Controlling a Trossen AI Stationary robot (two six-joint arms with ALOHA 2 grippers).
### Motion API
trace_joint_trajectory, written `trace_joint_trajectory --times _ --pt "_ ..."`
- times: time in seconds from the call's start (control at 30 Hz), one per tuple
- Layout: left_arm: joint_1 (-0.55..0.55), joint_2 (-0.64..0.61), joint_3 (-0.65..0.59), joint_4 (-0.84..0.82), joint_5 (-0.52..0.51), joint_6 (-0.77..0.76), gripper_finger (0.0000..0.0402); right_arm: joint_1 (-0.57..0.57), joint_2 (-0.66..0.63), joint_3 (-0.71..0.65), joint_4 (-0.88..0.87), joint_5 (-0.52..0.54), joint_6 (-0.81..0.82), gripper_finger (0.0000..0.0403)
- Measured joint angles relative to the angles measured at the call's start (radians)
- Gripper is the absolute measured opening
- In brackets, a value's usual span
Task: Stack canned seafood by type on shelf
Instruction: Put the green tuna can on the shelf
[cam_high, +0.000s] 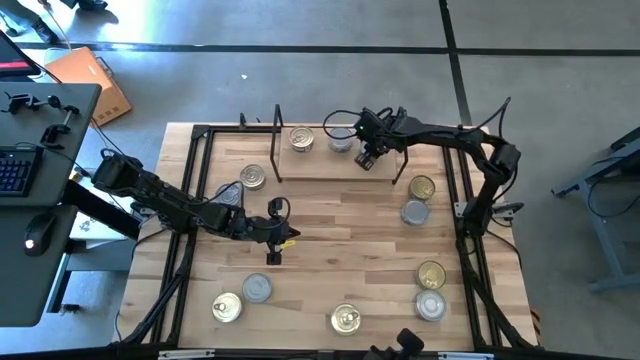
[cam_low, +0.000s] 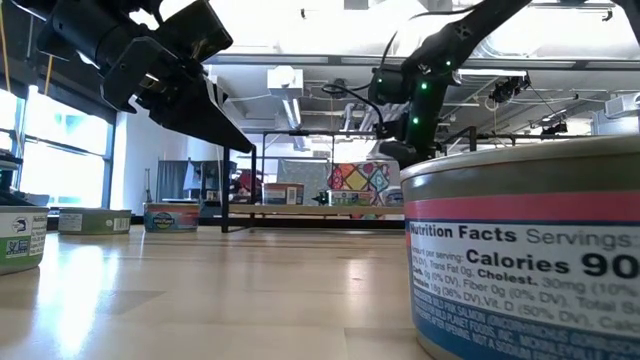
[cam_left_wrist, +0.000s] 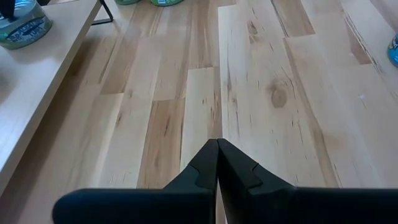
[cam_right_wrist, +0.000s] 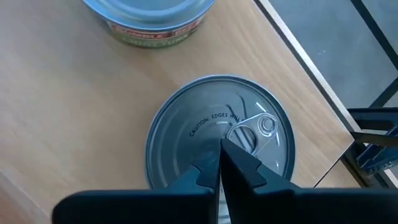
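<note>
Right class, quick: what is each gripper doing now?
Left gripper: closed, empty, over bare table.
Right gripper: closed, holding nothing, above a silver-lidded can on the shelf.

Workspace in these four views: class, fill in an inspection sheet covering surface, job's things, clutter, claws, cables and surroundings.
Surface: light-wood butcher-block table, black frame around it.
Job's things: two tins on the shelf; gold-lidded tin, silver-lidded tin; nine more tins spread on the table.
Clutter: nothing seen.
Claws: left claw shut, empty, over bare table; right claw shut, empty, directly above the silver-lidded tin's lid.
Cables: black cable looping by the right arm.
Surroundings: desk with keyboard, cardboard box, concrete floor.
</note>
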Motion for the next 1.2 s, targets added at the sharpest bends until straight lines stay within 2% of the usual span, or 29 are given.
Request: trace_joint_trajectory --times 0.43,0.63,0.73,0.93,1.2 --pt "0.0 0.0 0.0 -0.003 0.0 0.0 0.0 0.046 -0.009 0.045 -0.02 0.123 -0.052 0.0" --pt "0.0 0.0 0.0 -0.002 0.0 0.0 0.0 0.083 -0.004 0.057 -0.044 0.022 -0.083 0.0" --pt "0.0 0.0 0.0 -0.002 0.0 0.0 0.0 0.083 0.02 0.057 -0.08 0.021 -0.073 0.0" --pt "0.0 0.0 0.0 -0.001 0.0 0.0 0.0 0.078 0.051 0.062 -0.074 0.089 -0.071 0.0" --pt "0.0 0.0 0.0 -0.003 0.0 0.0 0.0 0.08 0.051 0.077 -0.076 0.082 -0.081 0.0"
